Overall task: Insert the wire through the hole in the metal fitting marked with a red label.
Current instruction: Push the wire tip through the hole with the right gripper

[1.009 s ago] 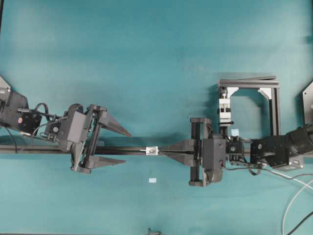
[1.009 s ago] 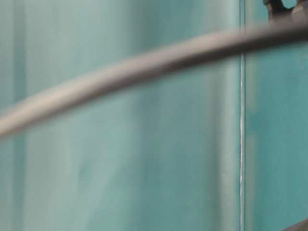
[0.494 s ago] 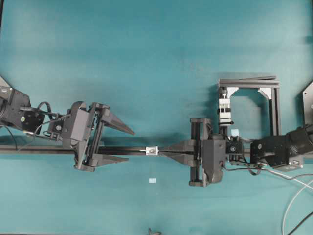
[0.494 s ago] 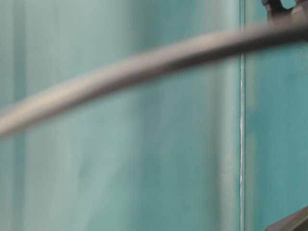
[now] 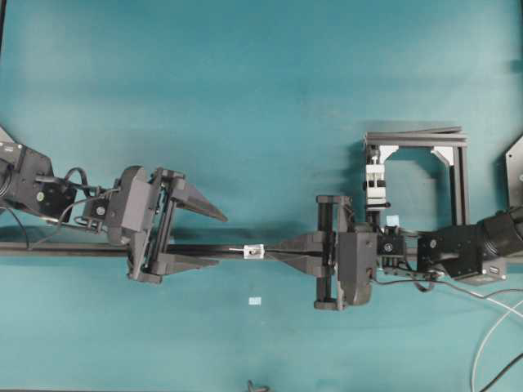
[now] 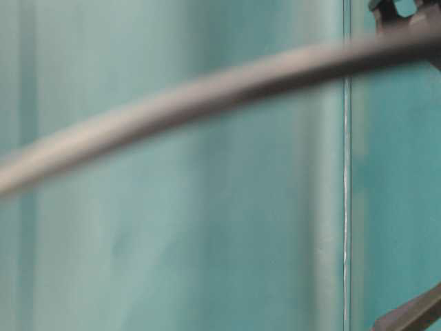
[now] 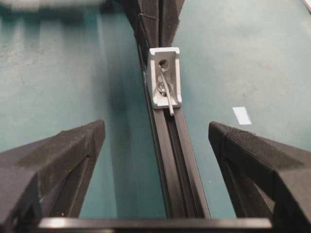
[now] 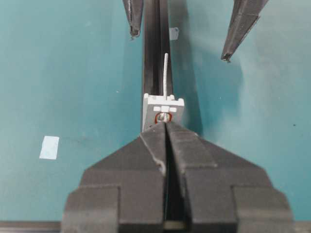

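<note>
The tiny silvery metal fitting point(image 5: 255, 251) sits on a black rail point(image 5: 82, 249) at mid table. In the left wrist view the fitting point(image 7: 165, 77) faces me, and the thin wire point(image 7: 167, 94) pokes out of its hole towards me. In the right wrist view the wire point(image 8: 166, 73) sticks out beyond the fitting point(image 8: 164, 104), whose hole point(image 8: 164, 117) is ringed in red. My right gripper point(image 5: 268, 251) is shut on the wire, its tips point(image 8: 166, 125) touching the fitting. My left gripper point(image 5: 221, 240) is open and empty point(image 7: 156, 127), straddling the rail just left of the wire's tip.
A white clamp block in a black frame point(image 5: 417, 175) stands at the back right. Pale-blue tape squares lie on the mat point(image 5: 255, 301) point(image 5: 393, 220). The table-level view is blocked by a blurred dark cable point(image 6: 207, 89). Loose cables lie at the right front point(image 5: 490, 327).
My left gripper has moved a little to the right along the rail, closer to the fitting, still open. The right gripper, wire and fitting have not moved.
</note>
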Tool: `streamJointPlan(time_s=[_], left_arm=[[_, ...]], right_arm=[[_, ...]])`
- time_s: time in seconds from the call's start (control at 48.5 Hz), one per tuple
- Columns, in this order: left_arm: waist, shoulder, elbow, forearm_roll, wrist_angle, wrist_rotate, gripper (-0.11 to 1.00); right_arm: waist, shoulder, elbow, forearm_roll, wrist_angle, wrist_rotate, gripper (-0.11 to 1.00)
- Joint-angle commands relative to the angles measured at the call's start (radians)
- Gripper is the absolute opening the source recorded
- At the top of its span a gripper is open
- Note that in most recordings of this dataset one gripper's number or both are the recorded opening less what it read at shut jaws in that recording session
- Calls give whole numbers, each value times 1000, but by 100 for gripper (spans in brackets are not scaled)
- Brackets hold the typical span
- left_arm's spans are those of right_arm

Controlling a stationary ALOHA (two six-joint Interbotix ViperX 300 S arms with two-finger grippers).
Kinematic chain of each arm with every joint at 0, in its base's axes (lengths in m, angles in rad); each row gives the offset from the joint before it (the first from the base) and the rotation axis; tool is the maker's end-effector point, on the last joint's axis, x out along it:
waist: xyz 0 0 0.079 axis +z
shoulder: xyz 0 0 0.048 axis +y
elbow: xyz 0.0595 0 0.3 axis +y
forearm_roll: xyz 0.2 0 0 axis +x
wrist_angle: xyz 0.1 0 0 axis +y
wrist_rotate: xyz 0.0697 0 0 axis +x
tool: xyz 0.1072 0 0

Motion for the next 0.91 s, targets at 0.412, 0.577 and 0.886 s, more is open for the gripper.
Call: streamJointPlan(time_s=[0.412,0.577,0.886], left_arm=[[9,-3,-97,2,124,-6,59],[8,-3,-127,2,195,-8,57],[8,-8,-137,3,195,-55,57]], right_arm=[[-5,-40,-12,-3,-5,-2,-1],[-5,-40,-12,-3,-5,-2,-1],[-5,-40,-6,-3,-5,-2,-1]])
